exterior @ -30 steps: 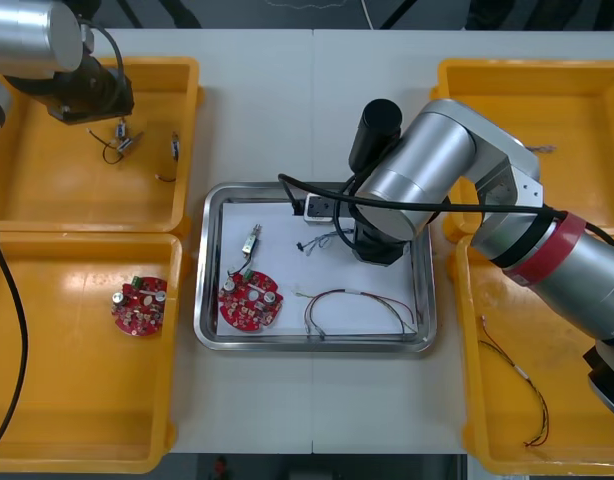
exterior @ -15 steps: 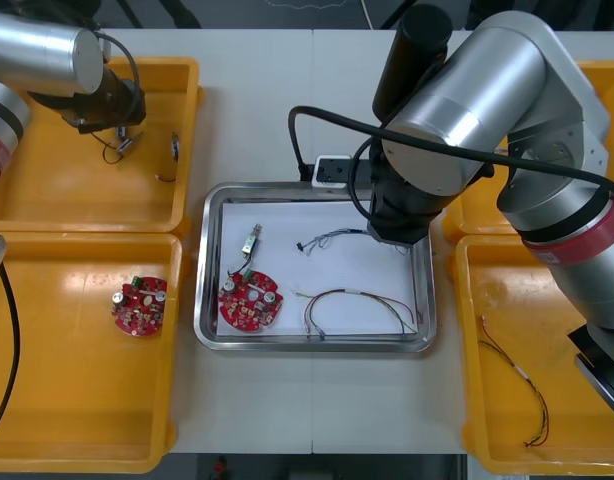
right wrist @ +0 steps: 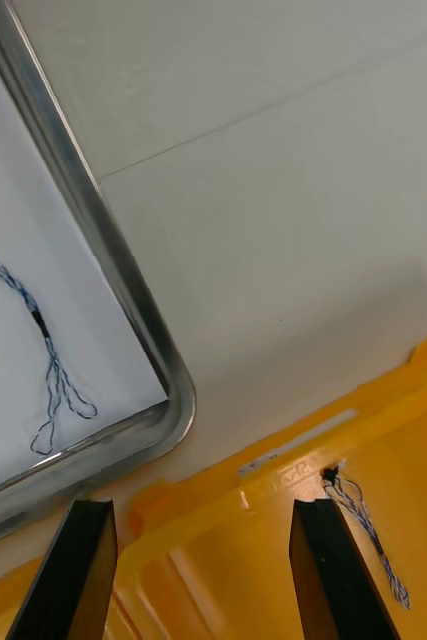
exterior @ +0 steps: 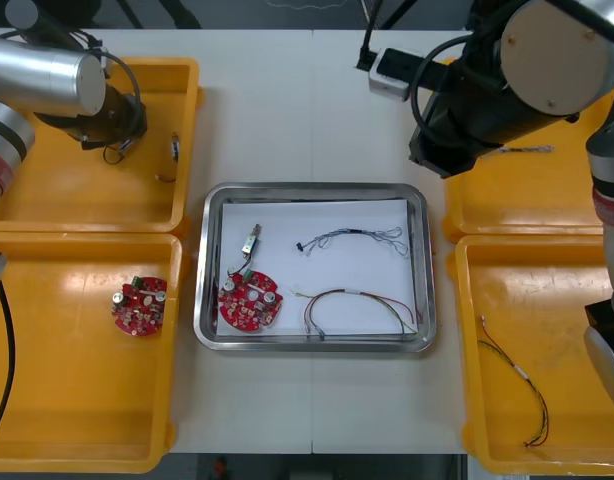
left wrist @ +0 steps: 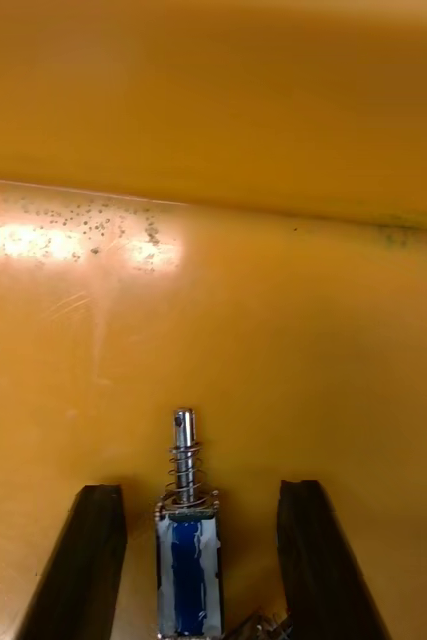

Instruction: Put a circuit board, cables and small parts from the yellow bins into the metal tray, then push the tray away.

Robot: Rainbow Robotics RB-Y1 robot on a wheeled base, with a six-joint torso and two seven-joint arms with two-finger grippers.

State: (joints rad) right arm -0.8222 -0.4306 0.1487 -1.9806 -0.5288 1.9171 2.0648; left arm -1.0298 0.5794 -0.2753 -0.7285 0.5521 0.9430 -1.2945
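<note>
1. Left pincer (left wrist: 198, 490) open, straddling small metal part (left wrist: 186, 540) in far yellow bin (exterior: 47, 190) left of metal tray (exterior: 315, 188).
2. Right pincer (right wrist: 198, 510) open, empty, over right bin (right wrist: 273, 560) rim beside tray.
3. Tray holds circuit board (exterior: 250, 303), cables (exterior: 352, 238).
4. Step: part pick. Next: close, lift.

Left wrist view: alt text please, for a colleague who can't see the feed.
The left hand is open low in a yellow bin, its fingers either side of a small metal part with a blue body, spring and pin, not touching it. The bin's wall rises beyond.
</note>
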